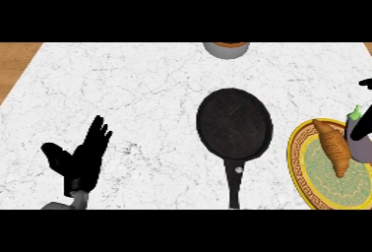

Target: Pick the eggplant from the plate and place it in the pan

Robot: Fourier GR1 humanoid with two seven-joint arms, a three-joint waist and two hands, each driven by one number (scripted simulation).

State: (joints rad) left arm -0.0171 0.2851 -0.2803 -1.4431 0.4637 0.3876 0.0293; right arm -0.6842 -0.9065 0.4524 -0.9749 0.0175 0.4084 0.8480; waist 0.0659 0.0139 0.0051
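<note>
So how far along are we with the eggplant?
Nothing is done yet: the pan holds nothing. The eggplant sits at the plate beside a croissant, a bit of the right hand above it. The left hand rests open. Grasp, carry and placement remain.

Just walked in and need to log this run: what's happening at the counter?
The eggplant sits at the right edge of the yellow-rimmed plate, beside a croissant. The black pan at mid-counter holds nothing yet. The left hand rests open at lower left. Only a dark bit of the right hand shows above the eggplant.
</note>
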